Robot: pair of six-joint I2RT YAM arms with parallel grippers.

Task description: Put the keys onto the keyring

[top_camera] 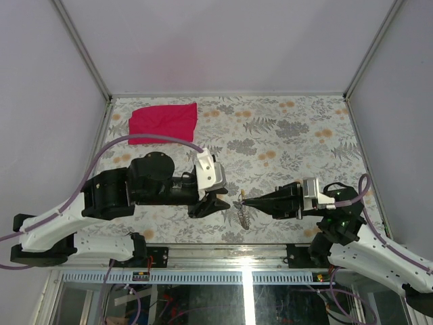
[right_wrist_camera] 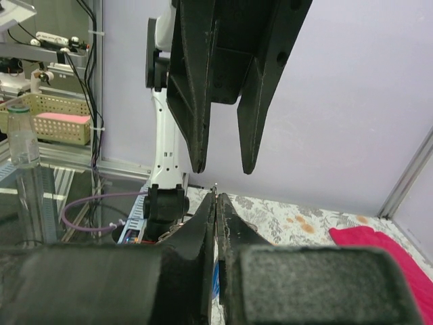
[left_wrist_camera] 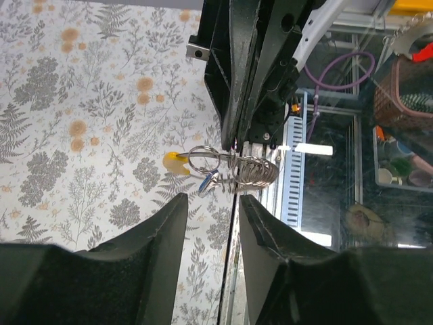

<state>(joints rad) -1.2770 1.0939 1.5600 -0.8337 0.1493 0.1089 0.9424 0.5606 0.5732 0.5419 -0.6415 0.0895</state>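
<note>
Keyring [left_wrist_camera: 203, 159] with its coiled link chain [left_wrist_camera: 258, 173], suspended high above the floral table [left_wrist_camera: 81, 135], close to the near edge; pinched where ring meets chain between the clenched tips of the right gripper [left_wrist_camera: 235, 141]. Yellow-headed key [left_wrist_camera: 174, 162] and blue-headed key [left_wrist_camera: 205, 184] touching the ring's lower left side (threaded on or merely resting against it: cannot tell). Left gripper [left_wrist_camera: 211, 220] directly opposite, just beside the ring, jaws parted, grasping nothing. Red cloth [top_camera: 162, 122] well apart, at the far left of the table.

Judged hazards from here:
- Escape of the thin wire from the narrow pinch, owing to the small contact area and the hanging weight of chain and keys.
- Rotation of the ring within the grip under any nudge from the left gripper, spoiling alignment for threading.
- Head-on contact between the two sets of fingertips, given the close spacing.
- Loss of a dropped key over the near edge, given the position right beside it.
</note>
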